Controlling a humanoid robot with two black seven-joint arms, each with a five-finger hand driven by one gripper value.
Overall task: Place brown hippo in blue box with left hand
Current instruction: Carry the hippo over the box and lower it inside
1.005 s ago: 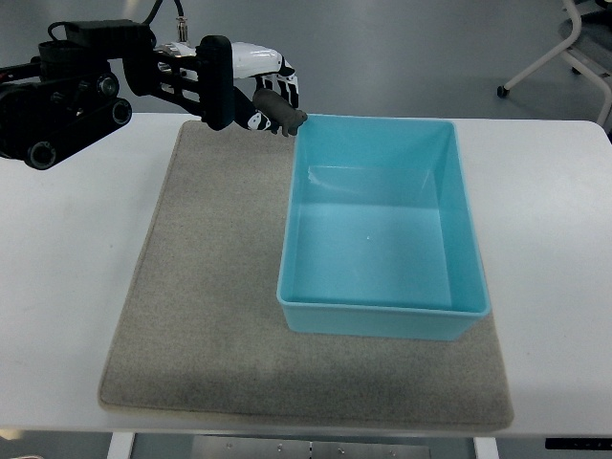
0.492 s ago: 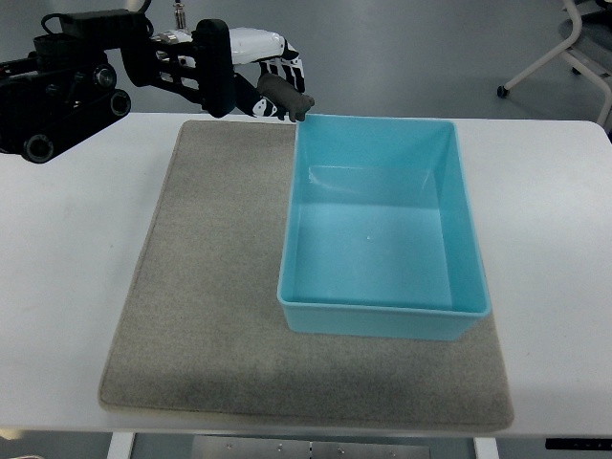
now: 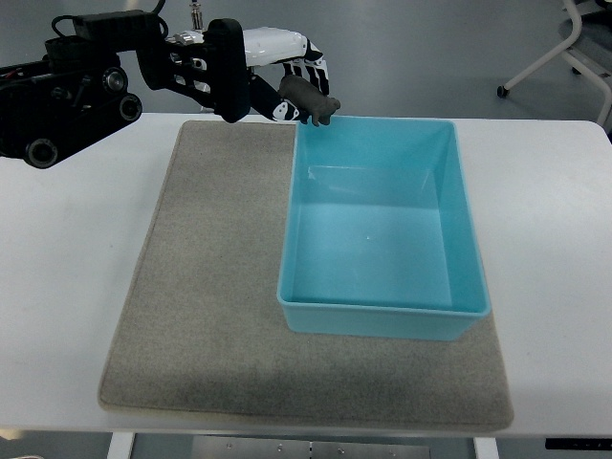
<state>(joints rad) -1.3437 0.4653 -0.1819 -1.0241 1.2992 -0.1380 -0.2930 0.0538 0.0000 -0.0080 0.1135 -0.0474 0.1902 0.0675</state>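
My left hand (image 3: 292, 81) comes in from the upper left and is shut on the brown hippo (image 3: 310, 99). It holds the hippo in the air just above the far left corner of the blue box (image 3: 382, 316). The box is open-topped and empty, and it stands on the right part of a grey mat (image 3: 210, 287). The right arm does not show.
The mat lies on a white table (image 3: 67, 287). A wheeled chair base (image 3: 574, 57) stands on the floor beyond the table's far right corner.
My left hand has moved to the right with the hippo, from beside the box's far left corner to just over its rim.
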